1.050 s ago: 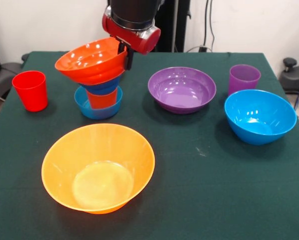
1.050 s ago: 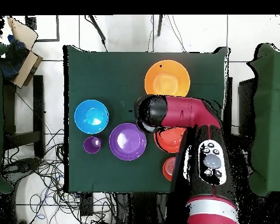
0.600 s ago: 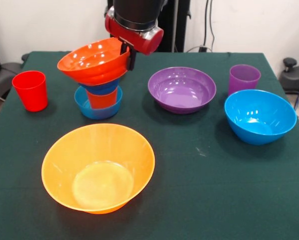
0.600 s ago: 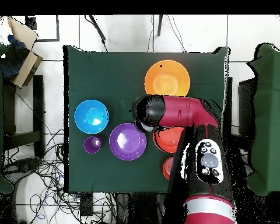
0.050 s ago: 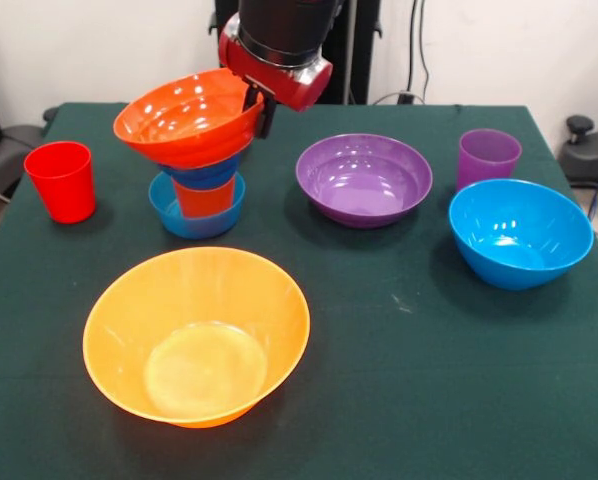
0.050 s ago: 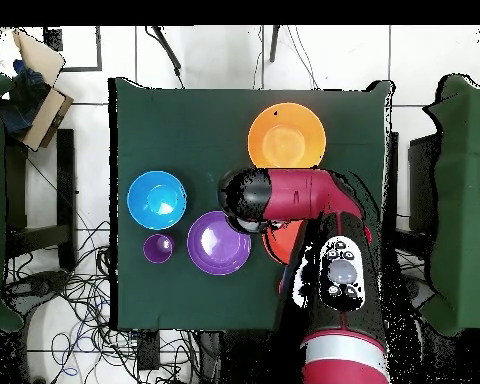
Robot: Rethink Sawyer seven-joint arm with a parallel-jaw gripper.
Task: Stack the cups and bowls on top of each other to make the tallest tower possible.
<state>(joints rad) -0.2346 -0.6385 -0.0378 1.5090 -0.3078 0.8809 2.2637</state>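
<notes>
Front view, upper left of centre: the red and black arm (image 5: 279, 45) comes down from the top edge, and its pincer (image 5: 260, 108) is closed on the right-hand rim of the red-orange bowl (image 5: 187, 122). This bowl is tilted, its opening turned toward the lower left of the frame, and its underside meets a dark blue bowl (image 5: 207, 176). Below that, an orange-red cup (image 5: 203, 198) stands in a small light blue bowl (image 5: 195, 215) that rests on the green counter (image 5: 399, 350).

At the left edge stands the red cup (image 5: 61, 180), upright and well apart from the pile. The large yellow-orange bowl (image 5: 196, 334) sits alone in the lower left, open side up. Right of centre is the purple bowl (image 5: 364, 178); the purple cup (image 5: 488, 157) stands at the upper right, just behind the large light blue bowl (image 5: 520, 232).

Overhead view: the arm covers the pile, leaving only part of the red-orange bowl visible beneath it. The yellow-orange bowl lies at the upper centre, and the purple bowl, purple cup and light blue bowl are grouped at the centre left.
</notes>
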